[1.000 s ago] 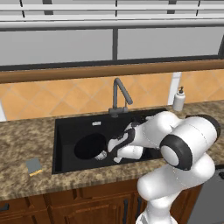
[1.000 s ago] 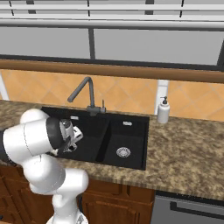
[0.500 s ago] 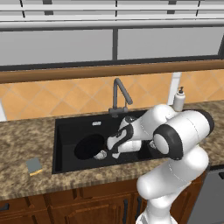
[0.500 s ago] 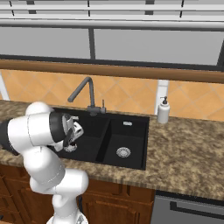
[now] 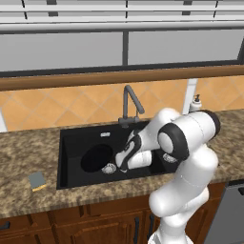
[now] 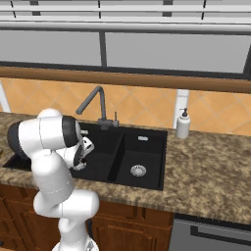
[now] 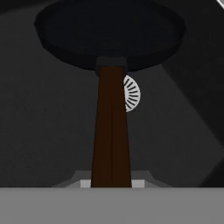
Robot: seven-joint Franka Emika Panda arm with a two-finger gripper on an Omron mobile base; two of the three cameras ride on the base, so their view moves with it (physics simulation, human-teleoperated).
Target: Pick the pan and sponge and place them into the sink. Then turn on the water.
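Left base view: the white arm reaches down into the large left basin of the black sink (image 5: 69, 157), where the round black pan (image 5: 96, 157) sits low beside the silver drain (image 5: 109, 167). The sponge (image 5: 36, 181) lies on the speckled worktop (image 5: 28, 152), left of the sink.

Right base view: the faucet (image 6: 94, 104) rises behind the basins, with a white soap dispenser (image 6: 183, 124) far right.

Hand view: the tool (image 7: 112, 183) is clamped on the pan's brown handle (image 7: 111, 131), pan bowl beyond.
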